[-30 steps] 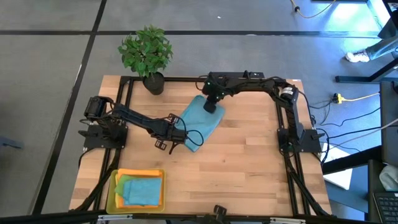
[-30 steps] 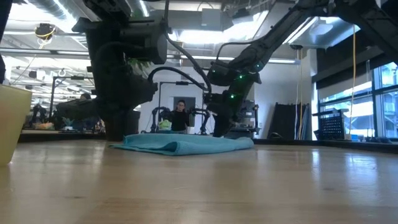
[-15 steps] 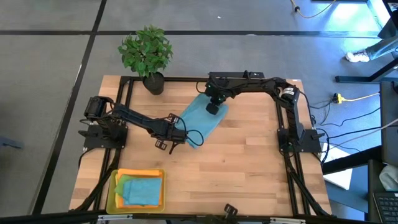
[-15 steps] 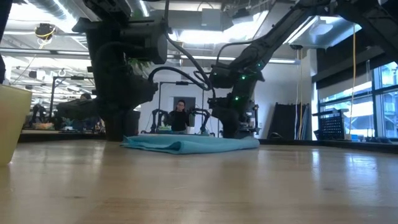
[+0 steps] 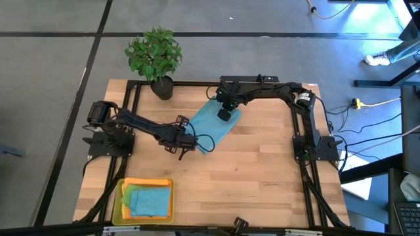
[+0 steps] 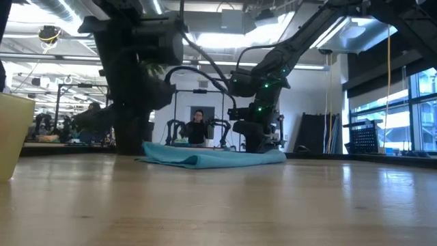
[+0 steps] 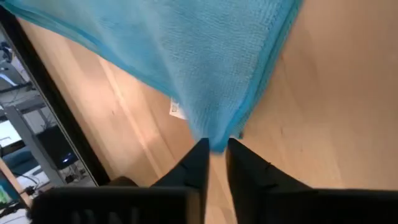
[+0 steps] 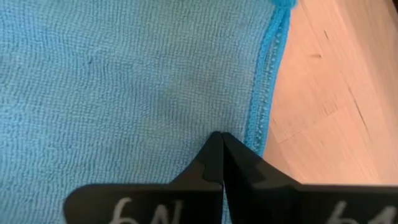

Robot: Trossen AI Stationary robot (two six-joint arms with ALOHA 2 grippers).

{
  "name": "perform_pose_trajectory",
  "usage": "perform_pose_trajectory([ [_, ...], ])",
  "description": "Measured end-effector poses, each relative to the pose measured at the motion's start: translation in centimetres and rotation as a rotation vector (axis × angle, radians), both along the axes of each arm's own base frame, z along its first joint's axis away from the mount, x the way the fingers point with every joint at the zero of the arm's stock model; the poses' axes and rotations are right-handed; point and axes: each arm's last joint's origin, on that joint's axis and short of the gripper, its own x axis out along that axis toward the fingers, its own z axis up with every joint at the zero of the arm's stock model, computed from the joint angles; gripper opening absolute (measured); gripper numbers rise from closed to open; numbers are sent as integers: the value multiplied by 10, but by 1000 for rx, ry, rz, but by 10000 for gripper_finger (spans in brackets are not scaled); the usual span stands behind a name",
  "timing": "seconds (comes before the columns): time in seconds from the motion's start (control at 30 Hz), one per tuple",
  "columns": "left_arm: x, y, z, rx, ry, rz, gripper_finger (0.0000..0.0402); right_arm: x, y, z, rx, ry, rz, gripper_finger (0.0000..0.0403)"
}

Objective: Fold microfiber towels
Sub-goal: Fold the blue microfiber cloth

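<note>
So there's a teal-blue microfiber towel [image 5: 211, 122] lying folded on the wooden table [image 5: 262, 177], toward the far middle part, not far from the potted plant [image 5: 155, 58] that sits at the far edge. In the high view it looks like a slanted rectangle, and both arms are on it.

The left gripper [image 5: 190, 142] is at the towel's near-left corner. From the left wrist view its fingers [image 7: 198, 163] are only slightly parted with a bit of the towel's corner [image 7: 214, 138] tucked between the tips, so it's loosely pinching the cloth rather than clamping hard (there's a small white tag [image 7: 177, 111] showing under the fabric just beside it). The cloth rises away from the tips there, so that corner looks lifted a little off the wood.

The right gripper [image 5: 224, 113] is reaching in from the far right side and sits on the towel's far end. In the right wrist view its fingers [image 8: 211, 155] are pressed together, tips down on the cloth just beside the stitched hem [image 8: 263, 93]. I can't tell whether any fabric is caught between them.

In the low view the towel [image 6: 215, 156] lies flat and low with both arms over it.

The other towels are in the yellow tray [image 5: 118, 208] at the near-left corner of the table: a teal-blue one [image 5: 149, 202] on top, green [image 5: 131, 198] and orange [image 5: 144, 182] edges peeking out beneath.
</note>
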Motion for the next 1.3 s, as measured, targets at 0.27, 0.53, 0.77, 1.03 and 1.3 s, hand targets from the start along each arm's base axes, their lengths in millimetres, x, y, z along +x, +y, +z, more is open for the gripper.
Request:
perform_pose_trajectory([
  [0.27,-4,0,14,-5,-59,29,121,-3,8,10,-29,28,22,4],
  [0.53,-5,0,14,-5,-54,33,131,5,45,49,-172,20,91,6],
  [0.77,-8,-7,26,-76,-136,56,130,19,93,58,-181,-29,201,6],
  [1.03,-16,-20,69,-292,-440,-16,126,26,163,24,-92,-238,423,7],
  [1.3,-37,-29,70,-557,-745,-177,125,18,211,2,-62,-400,544,10],
])
